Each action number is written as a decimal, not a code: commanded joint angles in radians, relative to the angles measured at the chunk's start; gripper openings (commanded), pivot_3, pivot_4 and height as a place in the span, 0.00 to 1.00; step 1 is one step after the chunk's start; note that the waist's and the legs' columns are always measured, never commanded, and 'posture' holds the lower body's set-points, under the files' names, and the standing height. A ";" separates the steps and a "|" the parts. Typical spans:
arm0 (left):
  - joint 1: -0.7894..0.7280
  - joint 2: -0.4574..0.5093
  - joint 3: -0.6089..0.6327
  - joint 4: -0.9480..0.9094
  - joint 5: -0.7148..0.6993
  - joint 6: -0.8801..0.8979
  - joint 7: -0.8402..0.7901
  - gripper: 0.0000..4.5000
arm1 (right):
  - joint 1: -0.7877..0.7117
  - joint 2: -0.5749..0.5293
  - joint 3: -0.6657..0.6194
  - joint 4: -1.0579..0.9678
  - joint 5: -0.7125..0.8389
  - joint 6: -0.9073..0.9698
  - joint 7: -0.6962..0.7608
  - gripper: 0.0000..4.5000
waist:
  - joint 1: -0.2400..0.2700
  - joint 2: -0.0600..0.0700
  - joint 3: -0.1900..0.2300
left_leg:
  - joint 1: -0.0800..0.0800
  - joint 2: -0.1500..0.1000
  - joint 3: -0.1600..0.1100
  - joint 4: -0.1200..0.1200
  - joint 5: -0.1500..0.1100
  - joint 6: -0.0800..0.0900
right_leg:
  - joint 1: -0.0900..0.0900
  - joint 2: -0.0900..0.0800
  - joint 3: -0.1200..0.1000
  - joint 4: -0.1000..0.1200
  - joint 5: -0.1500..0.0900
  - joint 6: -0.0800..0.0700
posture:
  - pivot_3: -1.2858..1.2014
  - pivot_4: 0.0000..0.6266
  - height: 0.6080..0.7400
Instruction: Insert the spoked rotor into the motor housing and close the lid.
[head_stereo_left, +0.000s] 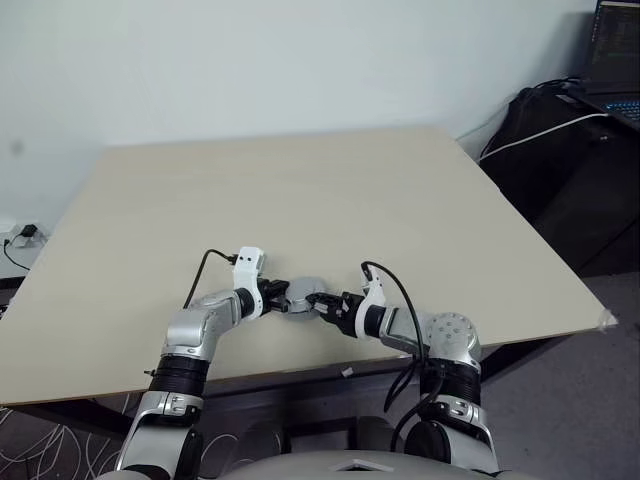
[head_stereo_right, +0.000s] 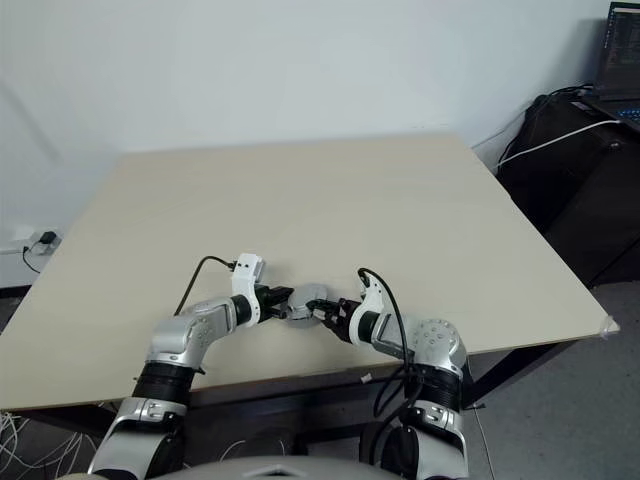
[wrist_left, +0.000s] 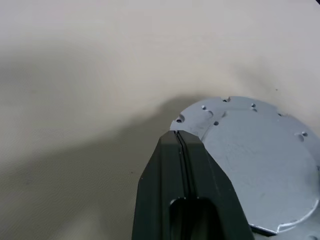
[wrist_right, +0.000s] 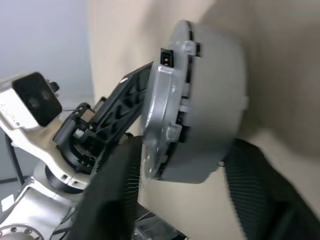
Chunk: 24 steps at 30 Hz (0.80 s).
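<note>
The assembled motor housing (wrist_right: 200, 100) hangs above the bench's (head_stereo_left: 330, 190) near edge between both tools; left tool (head_stereo_left: 279, 299), at its nine o'clock, is shut on nothing, its tips against the lid (wrist_left: 260, 165); right tool (head_stereo_left: 322, 302), at three o'clock, straddles the drum, contact unclear.

This looks like an office or a small lab room. A plain pale wooden table (head_stereo_left: 330, 210) stands against a bare white wall (head_stereo_left: 280, 60). To the right of the table, a laptop (head_stereo_left: 612, 60) with lines of text on its screen sits on dark furniture, with a white cable (head_stereo_left: 545, 135) draped over it. Left of the table, a wall socket (head_stereo_left: 22, 236) holds a plug, and what seem to be loose cables lie on the floor.
</note>
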 joint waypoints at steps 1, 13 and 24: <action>0.017 -0.029 -0.057 0.016 -0.005 0.023 -0.023 0.00 | -0.011 0.115 0.003 -0.034 0.046 -0.031 -0.021 0.33 | 0.001 0.000 0.000 | 0.000 0.000 0.000 0.000 0.000 0.000 | 0.000 0.000 0.000 0.000 0.000 0.000 | 0.52 0.00 1.00; 0.012 -0.035 -0.054 0.024 -0.005 0.016 -0.024 0.00 | 0.002 0.107 0.003 -0.052 0.093 -0.043 -0.086 0.29 | 0.006 0.000 0.000 | 0.000 0.000 0.000 0.000 0.001 0.002 | 0.000 0.000 0.000 0.000 0.000 0.000 | 0.52 0.00 1.00; 0.048 -0.066 0.020 -0.098 -0.071 -0.010 -0.019 0.00 | 0.026 0.083 -0.004 -0.060 0.132 -0.051 -0.107 0.29 | 0.008 0.000 0.000 | 0.000 0.000 0.000 0.000 0.002 0.003 | 0.000 0.000 0.000 0.000 0.000 0.000 | 0.52 0.00 1.00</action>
